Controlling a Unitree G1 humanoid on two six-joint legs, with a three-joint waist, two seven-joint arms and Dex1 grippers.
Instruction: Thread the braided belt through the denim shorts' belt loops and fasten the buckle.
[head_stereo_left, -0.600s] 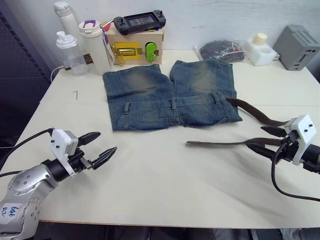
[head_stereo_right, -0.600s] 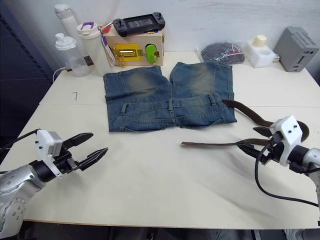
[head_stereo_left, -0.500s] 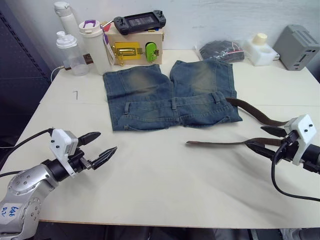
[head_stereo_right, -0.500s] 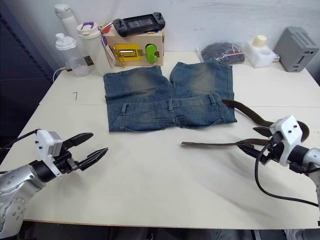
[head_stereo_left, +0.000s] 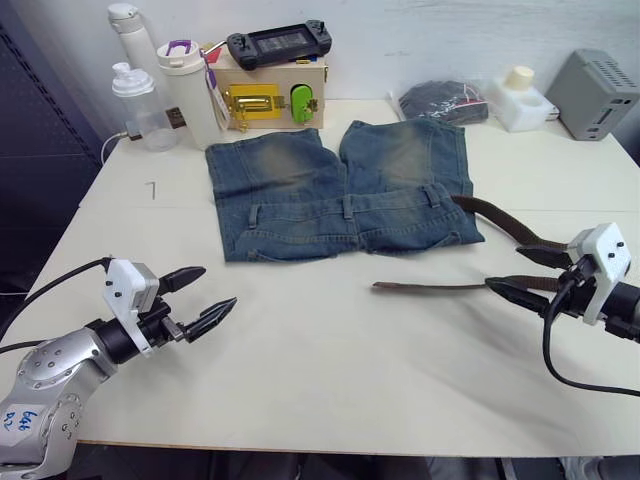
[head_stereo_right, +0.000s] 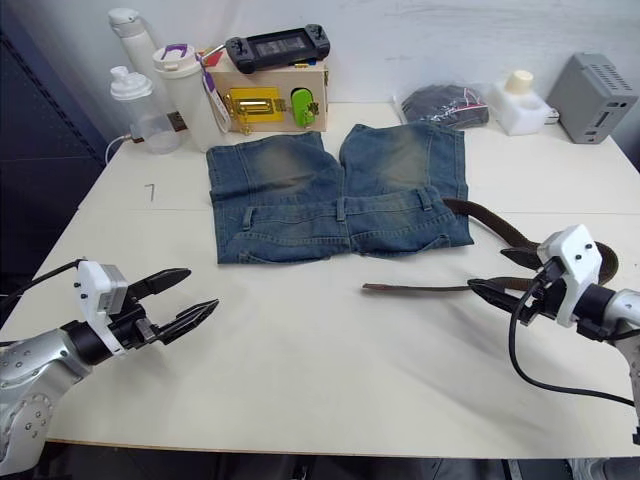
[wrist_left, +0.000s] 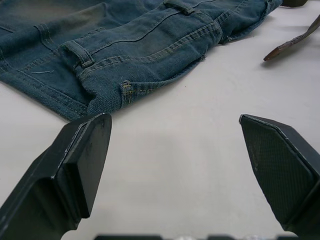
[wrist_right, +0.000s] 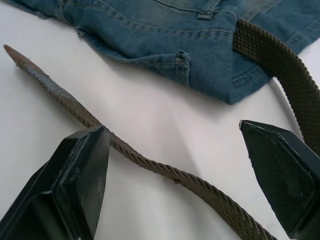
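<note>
Across the middle of the cream bench (head_stereo_left: 330, 380) the denim shorts (head_stereo_left: 340, 190) lie flat, legs pointing toward 12 o'clock and the waistband along the near edge; three belt loops (head_stereo_left: 347, 207) show on that band, one toward 9 o'clock, one at its middle and one toward 3 o'clock. From under the shorts' waist corner at 3 o'clock the braided belt (head_stereo_left: 440, 287) emerges, curves out toward the bench edge and doubles back, so its smooth tip lies loose on the bench just below the waistband, pointing toward 9 o'clock. No part of the strap passes through the loops that can be seen.

At 4 o'clock the right pincer (head_stereo_left: 530, 272) is released, its two black fingers spread wide with the strap running between them; in the right wrist view the belt crosses the gap without being gripped. At 8 o'clock the left pincer (head_stereo_left: 197, 297) hovers over bare bench, also released and grasping nothing, well apart from the shorts.

Along the far edge at 11 o'clock stand two bottles (head_stereo_left: 140, 105), a lidded cup (head_stereo_left: 188, 90) and a wooden box (head_stereo_left: 268, 95) carrying a yellow latch and a handheld console (head_stereo_left: 279, 43).
</note>
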